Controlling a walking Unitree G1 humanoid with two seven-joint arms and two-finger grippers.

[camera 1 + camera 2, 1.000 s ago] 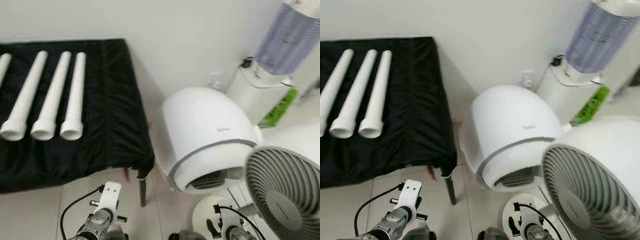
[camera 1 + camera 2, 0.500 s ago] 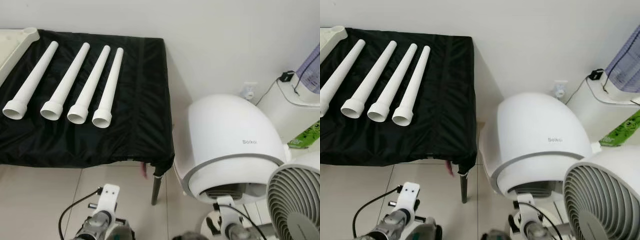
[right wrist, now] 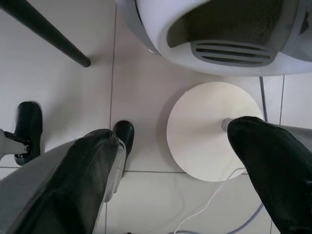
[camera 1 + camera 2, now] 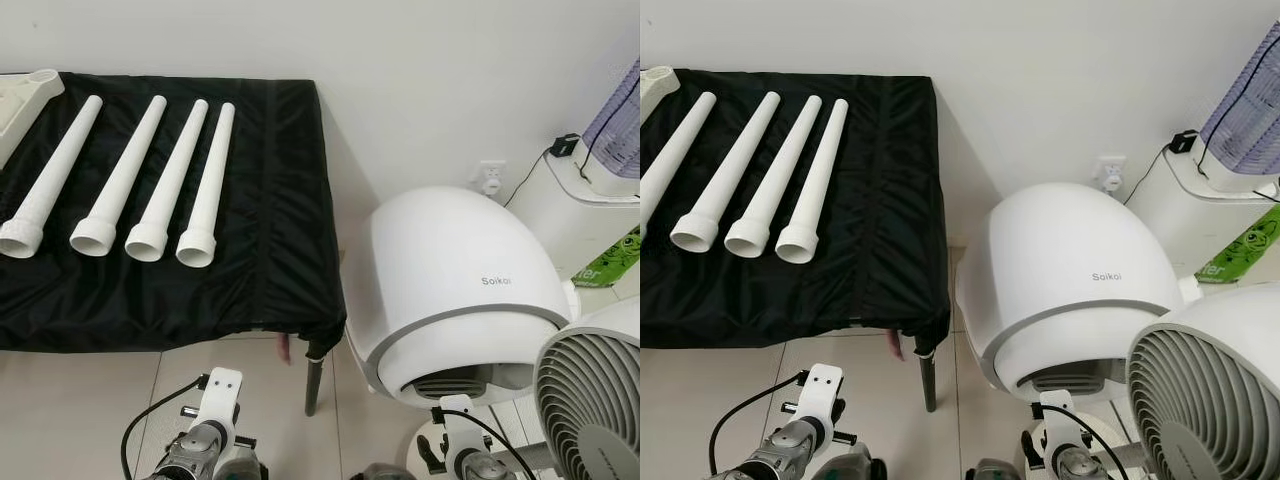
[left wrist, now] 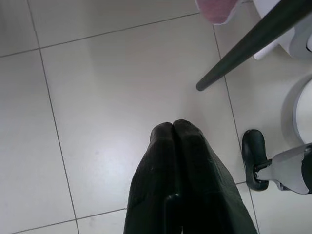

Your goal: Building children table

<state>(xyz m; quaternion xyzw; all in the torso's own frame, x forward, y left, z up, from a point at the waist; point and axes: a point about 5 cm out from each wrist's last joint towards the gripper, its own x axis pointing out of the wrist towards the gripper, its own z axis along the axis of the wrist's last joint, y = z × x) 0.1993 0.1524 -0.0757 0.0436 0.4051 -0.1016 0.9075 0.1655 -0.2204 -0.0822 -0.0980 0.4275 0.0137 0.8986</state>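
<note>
Since half a sec ago our view has slid a bit: the four white legs [image 4: 130, 180] sit lower and further left in frame, and more wall shows above the black cloth [image 4: 270, 250]. That's our head moving, not the parts; they lie just as they did on the table.

The legs lie side by side on the left part of the cloth, flared ends toward the front edge, thin ends toward the wall. The tabletop piece [image 4: 20, 100] peeks in at the back left corner, mostly out of frame.

Our left gripper [image 5: 174, 127] hangs low over the floor tiles with fingers pressed together, holding nothing. Our right gripper [image 3: 173, 141] also hangs low, fingers spread wide and empty, right above the round fan base [image 3: 214, 129].

Risks, as we judge them:
- We stand off the right front corner, w/ the white domed appliance [image 4: 455, 290] and the fan [image 4: 590, 400] crowding our right side (tight spot). Swinging the right arm up could clip the fan or snag its cord.
- A thin table leg [image 5: 253, 41] is close to the left gripper; bumping it could jolt the table and roll the legs.
- Reaching from here means a long stretch, so a poor grip and a dropped leg are likely unless we step left first.
</note>
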